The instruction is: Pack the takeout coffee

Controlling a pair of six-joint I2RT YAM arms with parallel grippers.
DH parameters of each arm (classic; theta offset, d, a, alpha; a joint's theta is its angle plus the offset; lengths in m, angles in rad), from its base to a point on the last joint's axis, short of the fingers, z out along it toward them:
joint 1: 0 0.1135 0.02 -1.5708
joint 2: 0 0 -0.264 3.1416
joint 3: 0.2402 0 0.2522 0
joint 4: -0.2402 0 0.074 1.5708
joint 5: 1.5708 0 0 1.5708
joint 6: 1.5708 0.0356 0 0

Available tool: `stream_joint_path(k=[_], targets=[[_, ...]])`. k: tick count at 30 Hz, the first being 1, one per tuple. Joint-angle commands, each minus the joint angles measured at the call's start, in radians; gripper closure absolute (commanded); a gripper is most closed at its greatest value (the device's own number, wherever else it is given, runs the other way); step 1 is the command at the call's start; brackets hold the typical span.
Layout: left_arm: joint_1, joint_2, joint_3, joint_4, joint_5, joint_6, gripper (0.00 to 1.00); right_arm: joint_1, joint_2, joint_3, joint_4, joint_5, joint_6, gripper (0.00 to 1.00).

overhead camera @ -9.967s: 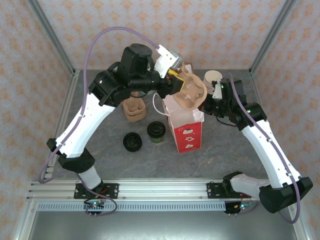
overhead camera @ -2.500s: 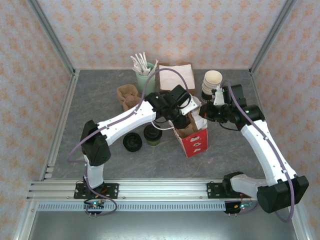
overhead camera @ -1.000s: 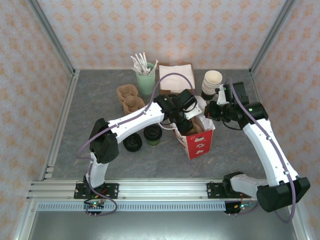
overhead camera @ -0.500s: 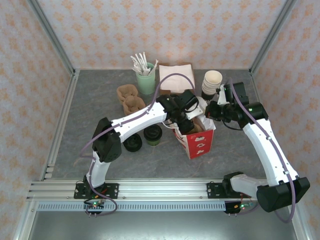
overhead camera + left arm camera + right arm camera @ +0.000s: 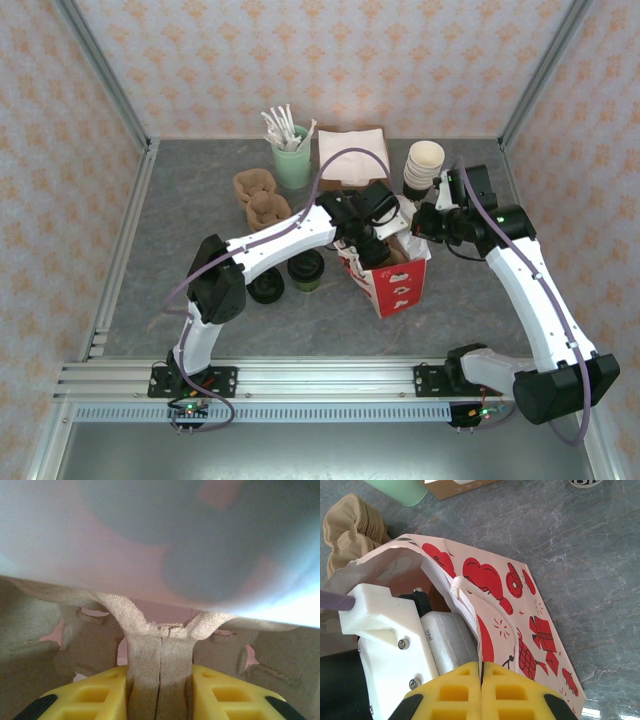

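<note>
Brown moulded-pulp cup carrier [image 5: 160,647] was clamped in the left gripper [image 5: 160,682] inside the red-printed paper bag [image 5: 520,607], its rim pinched open by the right gripper [image 5: 481,682] for access, with the black-lidded olive-green paper cup [image 5: 307,268] standing outside, nearby.

Things sitting on the table [image 5: 180,220]
A red bag [image 5: 398,288] is standing open near a pile of cups [image 5: 424,165].

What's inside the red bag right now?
The left gripper reaches in, clamped on a brown pulp carrier. Anything below the carrier is hidden by it and the bag.
</note>
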Motion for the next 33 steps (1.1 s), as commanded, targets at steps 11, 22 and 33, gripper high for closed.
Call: stream_joint_path(k=[11,22,33], targets=[[-0.03,0.009,0.017,-0.037,-0.029,0.018,0.36,0.012,-0.009,0.022,0.05,-0.078,-0.01,1.0],[-0.005,-0.045,0.11,-0.119,-0.01,0.007,0.32,0.013,-0.005,0.019,0.057,-0.072,-0.004,1.0],[0.032,-0.097,0.214,-0.145,0.037,-0.048,0.3,0.013,0.009,0.017,0.079,-0.077,0.025,1.0]])
